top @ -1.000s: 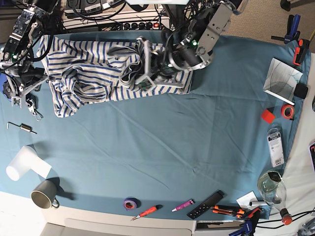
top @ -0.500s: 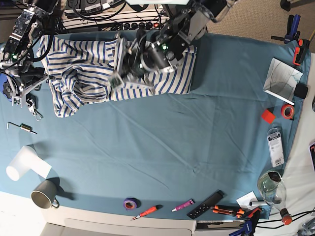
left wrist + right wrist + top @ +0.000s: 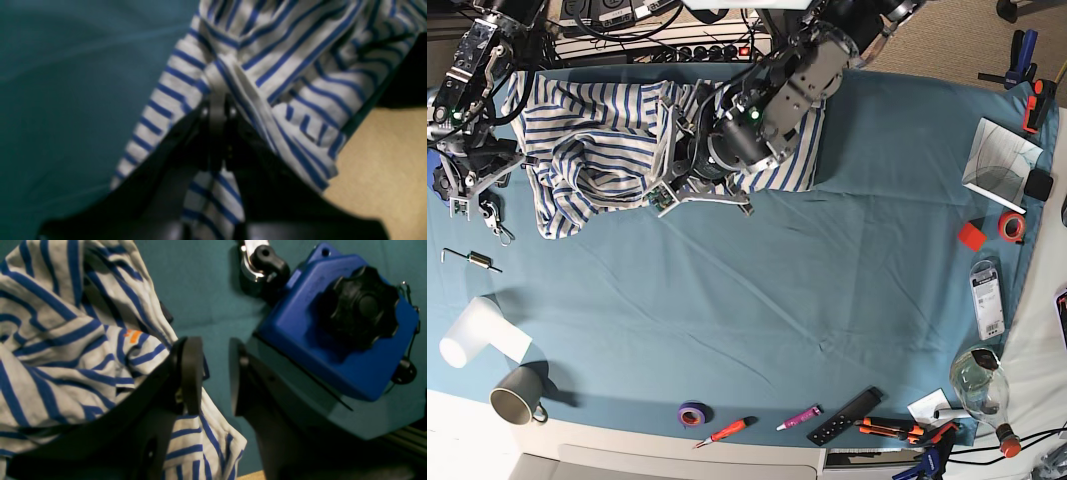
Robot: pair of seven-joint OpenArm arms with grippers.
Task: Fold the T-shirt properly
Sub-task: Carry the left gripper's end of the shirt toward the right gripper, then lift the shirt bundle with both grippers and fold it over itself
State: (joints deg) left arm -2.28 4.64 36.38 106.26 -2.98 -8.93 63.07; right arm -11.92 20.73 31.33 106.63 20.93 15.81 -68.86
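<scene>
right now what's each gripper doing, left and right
Left gripper: shut on the T-shirt.
Right gripper: open, holding nothing, beside the shirt.

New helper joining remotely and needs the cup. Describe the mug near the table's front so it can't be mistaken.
Start at the teal cloth-covered table, at the corner diagonally opposite the red tape. The grey ceramic mug lies there beside a white paper roll. Unlike the roll, it is dark, with a handle and an open mouth.

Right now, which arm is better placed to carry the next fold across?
Left. Its hand is shut on a pinch of the T-shirt; the right hand is open beside the cloth, holding nothing.
</scene>
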